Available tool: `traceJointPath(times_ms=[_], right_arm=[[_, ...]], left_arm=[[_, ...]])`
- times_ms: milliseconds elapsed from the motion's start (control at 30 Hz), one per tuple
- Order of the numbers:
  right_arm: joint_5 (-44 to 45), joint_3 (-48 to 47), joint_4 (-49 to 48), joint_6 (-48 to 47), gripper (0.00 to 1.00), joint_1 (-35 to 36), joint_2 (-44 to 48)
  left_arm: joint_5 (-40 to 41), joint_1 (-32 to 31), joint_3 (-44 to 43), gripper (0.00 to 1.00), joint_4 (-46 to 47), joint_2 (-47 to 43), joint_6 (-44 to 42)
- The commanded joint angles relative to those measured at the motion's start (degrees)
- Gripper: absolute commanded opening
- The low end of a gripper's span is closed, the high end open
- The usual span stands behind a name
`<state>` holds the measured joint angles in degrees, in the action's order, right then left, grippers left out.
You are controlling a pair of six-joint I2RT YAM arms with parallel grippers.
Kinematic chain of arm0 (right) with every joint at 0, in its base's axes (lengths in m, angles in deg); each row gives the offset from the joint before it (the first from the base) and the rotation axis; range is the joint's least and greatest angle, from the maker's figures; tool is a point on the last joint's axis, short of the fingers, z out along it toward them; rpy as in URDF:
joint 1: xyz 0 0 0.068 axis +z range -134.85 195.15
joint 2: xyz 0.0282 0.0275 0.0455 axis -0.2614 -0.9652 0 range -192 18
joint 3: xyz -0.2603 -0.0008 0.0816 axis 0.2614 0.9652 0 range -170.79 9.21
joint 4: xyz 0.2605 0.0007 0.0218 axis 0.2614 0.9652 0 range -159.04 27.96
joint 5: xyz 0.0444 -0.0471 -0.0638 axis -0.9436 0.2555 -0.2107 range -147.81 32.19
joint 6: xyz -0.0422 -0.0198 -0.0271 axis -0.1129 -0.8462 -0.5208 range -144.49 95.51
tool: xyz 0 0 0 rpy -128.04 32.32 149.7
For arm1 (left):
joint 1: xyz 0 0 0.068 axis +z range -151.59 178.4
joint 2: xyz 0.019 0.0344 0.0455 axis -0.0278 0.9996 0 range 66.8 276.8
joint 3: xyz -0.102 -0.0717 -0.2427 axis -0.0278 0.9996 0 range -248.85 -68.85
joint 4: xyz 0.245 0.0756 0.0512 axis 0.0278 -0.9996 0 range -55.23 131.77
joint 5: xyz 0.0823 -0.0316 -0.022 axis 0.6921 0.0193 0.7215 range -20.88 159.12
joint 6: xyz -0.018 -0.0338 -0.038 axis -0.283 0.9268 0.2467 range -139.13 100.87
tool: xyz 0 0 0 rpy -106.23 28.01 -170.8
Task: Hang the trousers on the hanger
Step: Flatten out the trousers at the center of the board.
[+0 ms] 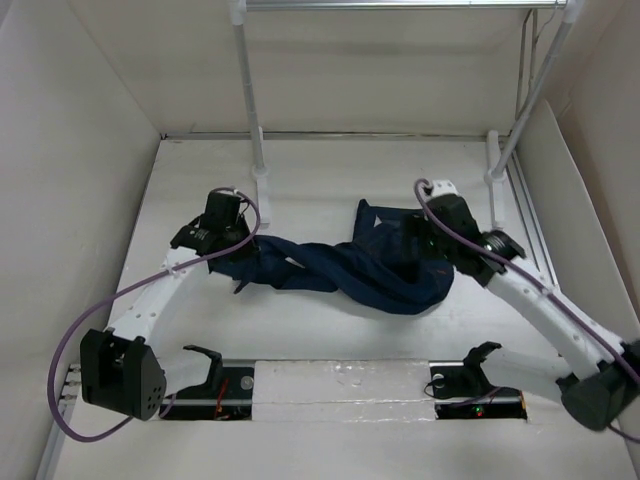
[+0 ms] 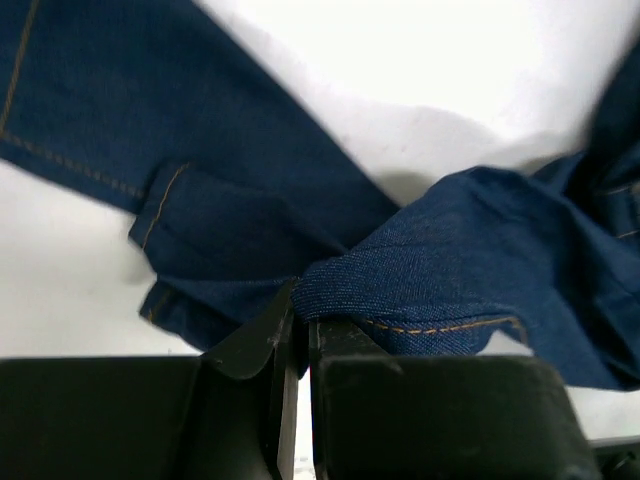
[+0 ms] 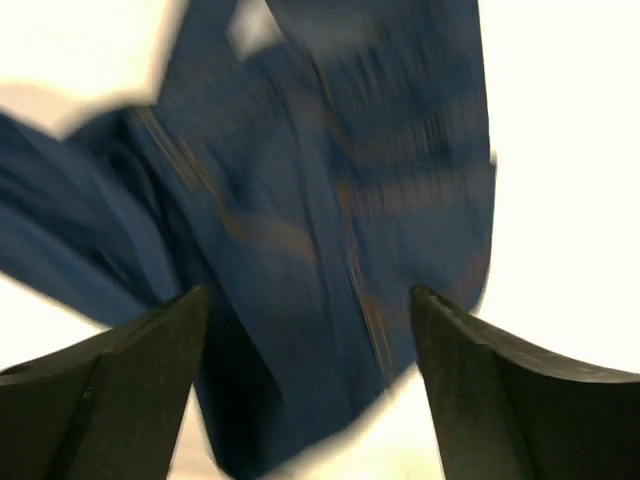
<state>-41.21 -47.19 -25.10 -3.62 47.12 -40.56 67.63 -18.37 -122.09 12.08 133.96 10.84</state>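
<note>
Overhead view, trousers: the trousers [image 1: 365, 270], dark blue denim, lie twisted and bunched across the middle of the white table [image 1: 320, 335].
Overhead view, left gripper: the left gripper [image 1: 232, 252] points down at the left end of the cloth, left of centre.
Overhead view, right gripper: the right gripper [image 1: 428, 240] sits over the right end of the cloth, right of centre.
Left wrist view, grip: the left gripper [image 2: 302, 318], bottom centre, has its fingers pressed together on a stitched fold of the trousers [image 2: 450, 250], which spread to the upper left and right.
Right wrist view, grip: the right gripper [image 3: 310, 300] has its fingers spread wide at the lower corners. The blurred trousers [image 3: 330, 150] fill the gap and the frame above. Contact cannot be told.
</note>
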Motion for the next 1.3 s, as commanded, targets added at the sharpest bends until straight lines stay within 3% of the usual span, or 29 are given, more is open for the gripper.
traceJointPath(times_ms=[0,100,233,367,433,467,500,567,667,767,800,867,900,1033,1233,1267], right_arm=[[2.3,-9.5,-7.8,-11.1,0.88,4.1,-12.6],[3.9,-13.7,-11.0,-13.0,0.93,3.3,-21.9],[-1.3,-18.8,-19.0,-15.8,0.94,0.2,-36.0],[-6.7,-30.7,-16.8,-15.9,0.93,-1.6,-49.1],[-9.4,-36.7,-15.9,-15.3,0.93,-1.6,-53.3],[-8.8,-37.9,-16.1,-14.3,0.93,-1.6,-56.2],[-8.3,-38.7,-16.3,-13.5,0.94,-1.6,-57.4],[-8.4,-40.4,-16.7,-10.7,0.94,-2.1,-59.3],[-8.8,-40.7,-17.8,-7.8,0.92,-2.7,-62.0],[-8.4,-42.5,-16.0,-7.2,0.81,-4.0,-64.6],[-7.9,-42.6,-15.6,-7.2,0.67,-4.0,-64.7],[-6.1,-40.4,-17.0,-7.8,0.52,-3.5,-63.0],[-5.4,-39.1,-17.8,-8.0,0.3,-3.5,-61.9],[-3.7,-33.1,-22.3,-9.3,0.15,-2.9,-54.8],[-3.6,-24.7,-25.0,-11.2,0.14,-2.3,-42.4],[-4.5,-24.0,-25.1,-11.4,0.14,-1.8,-39.5]], left_arm=[[-0.9,0.0,1.3,0.0,-2.0,-0.8,0.7],[-1.1,0.0,2.3,0.0,-3.3,-2.5,0.9],[-2.4,-2.0,5.6,0.0,-6.1,-5.3,2.6],[-6.5,-2.0,6.7,0.04,-9.0,-5.7,2.5],[-4.6,-2.0,5.1,0.28,-9.7,-6.4,1.7],[-1.4,-2.0,3.8,0.52,-9.9,-6.7,1.5],[0.5,-2.0,2.0,0.62,-10.2,-6.7,1.3],[5.1,-0.9,-4.5,0.79,-11.3,-5.6,1.0],[11.0,1.8,-8.7,0.93,-8.6,-3.2,1.0],[3.1,8.1,-8.1,0.92,-4.0,3.6,-0.1],[1.9,12.4,-7.0,0.91,-1.9,5.8,-0.2],[2.0,15.6,-6.6,0.88,-0.1,11.8,-0.3],[3.1,17.0,-6.9,0.88,2.1,13.2,-0.5],[4.2,17.0,-12.1,0.87,3.2,24.6,-1.4],[6.6,14.8,-18.0,0.79,3.9,35.2,-1.7],[7.1,14.8,-18.2,0.73,3.9,36.1,-1.6]])
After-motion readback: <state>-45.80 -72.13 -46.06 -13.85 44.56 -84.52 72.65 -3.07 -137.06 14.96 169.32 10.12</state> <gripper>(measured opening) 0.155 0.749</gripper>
